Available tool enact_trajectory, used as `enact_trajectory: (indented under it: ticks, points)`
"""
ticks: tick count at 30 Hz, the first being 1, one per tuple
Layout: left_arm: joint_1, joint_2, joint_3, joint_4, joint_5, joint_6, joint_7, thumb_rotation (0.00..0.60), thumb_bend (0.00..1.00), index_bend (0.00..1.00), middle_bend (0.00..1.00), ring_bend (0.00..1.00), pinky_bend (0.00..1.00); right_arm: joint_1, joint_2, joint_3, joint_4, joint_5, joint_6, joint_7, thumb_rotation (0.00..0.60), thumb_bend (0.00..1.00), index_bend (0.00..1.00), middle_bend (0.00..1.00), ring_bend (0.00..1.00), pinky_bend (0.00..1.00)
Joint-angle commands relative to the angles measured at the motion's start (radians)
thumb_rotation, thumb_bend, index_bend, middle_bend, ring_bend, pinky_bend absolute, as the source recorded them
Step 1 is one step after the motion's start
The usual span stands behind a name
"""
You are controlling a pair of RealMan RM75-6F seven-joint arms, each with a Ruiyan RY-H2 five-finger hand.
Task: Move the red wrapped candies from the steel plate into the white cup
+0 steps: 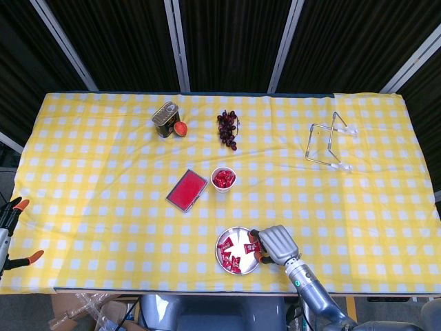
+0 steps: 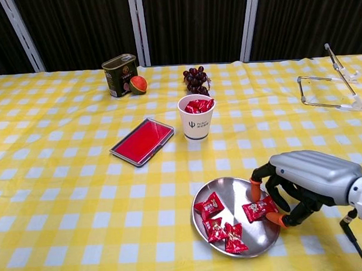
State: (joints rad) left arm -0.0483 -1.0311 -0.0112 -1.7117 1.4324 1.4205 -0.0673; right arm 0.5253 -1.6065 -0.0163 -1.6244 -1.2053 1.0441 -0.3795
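At lower right of the chest view, one red candy (image 2: 260,209) on the steel plate (image 2: 234,192) is bracketed by the right hand (image 2: 303,178), apparently pinched, its long axis running left-right. The white cup (image 2: 197,124) stands above-left.

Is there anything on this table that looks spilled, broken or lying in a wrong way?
Nothing stands out. The white cup is upright with candies inside, the steel plate lies flat with its candies on it, and the right hand closes on one candy at the plate's right side.
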Motion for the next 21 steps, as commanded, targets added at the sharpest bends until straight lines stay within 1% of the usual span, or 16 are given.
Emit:
enact_trajectory:
  ticks: [1,5,11,17,21]
  points:
    - [0.000,0.000,0.000,0.000,0.000,0.000,0.000,0.600,0.03,0.00,0.00,0.00,0.00,-0.002,-0.001,-0.001,0.002,0.001,-0.005,0.001,0.600,0.39,0.51,0.69,0.79,0.91]
    - [0.001,0.000,0.000,0.000,0.001,0.000,-0.001,0.600,0.03,0.00,0.00,0.00,0.00,-0.006,0.000,-0.002,-0.002,-0.005,-0.008,0.008,0.600,0.40,0.58,0.69,0.79,0.91]
    - [0.001,0.000,0.001,-0.001,0.003,0.001,-0.002,0.600,0.03,0.00,0.00,0.00,0.00,-0.006,0.011,0.016,-0.037,-0.026,0.001,0.020,0.600,0.42,0.58,0.69,0.79,0.91]
    - [0.000,0.001,0.001,0.000,0.003,0.000,-0.007,0.600,0.03,0.00,0.00,0.00,0.00,0.009,0.033,0.068,-0.089,-0.020,0.015,0.012,0.600,0.42,0.59,0.69,0.79,0.91]
    - [-0.001,0.001,0.001,0.001,0.003,-0.002,-0.007,0.600,0.03,0.00,0.00,0.00,0.00,0.033,0.047,0.121,-0.117,0.007,0.016,-0.007,0.600,0.42,0.58,0.69,0.79,0.91]
